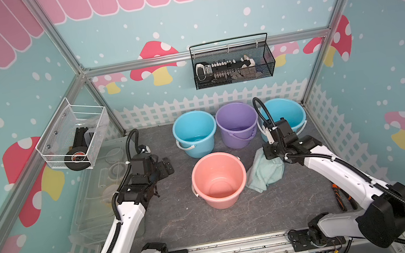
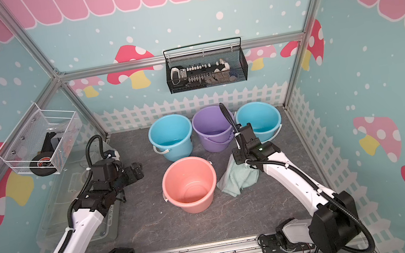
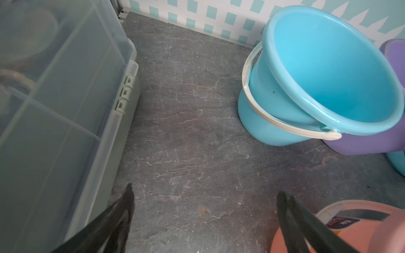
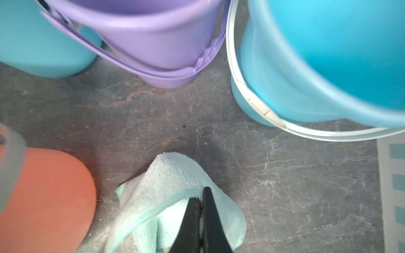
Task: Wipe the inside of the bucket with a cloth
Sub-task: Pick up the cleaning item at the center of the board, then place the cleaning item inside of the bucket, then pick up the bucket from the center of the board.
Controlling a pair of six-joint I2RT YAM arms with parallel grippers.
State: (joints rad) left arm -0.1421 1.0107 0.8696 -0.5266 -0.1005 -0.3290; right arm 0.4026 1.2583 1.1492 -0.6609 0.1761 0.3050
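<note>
A pink bucket [image 1: 203, 176] [image 2: 177, 180] stands upright and empty at the table's middle. Just to its right the pale aqua cloth [image 1: 264, 175] [image 2: 237, 179] lies crumpled on the table. My right gripper [image 1: 266, 157] [image 4: 200, 195] is shut on an edge of the cloth [image 4: 166, 173], with that end drawn up to the jaws. My left gripper [image 1: 168, 167] [image 3: 206, 190] hangs open over bare table left of the pink bucket [image 3: 355, 232], holding nothing.
A blue bucket [image 1: 195, 133], a purple bucket [image 1: 237, 124] and a second blue bucket [image 1: 287, 113] stand in a row at the back. A clear plastic box [image 1: 98, 204] lines the left side. An orange-handled tool [image 1: 342, 198] lies at the right edge.
</note>
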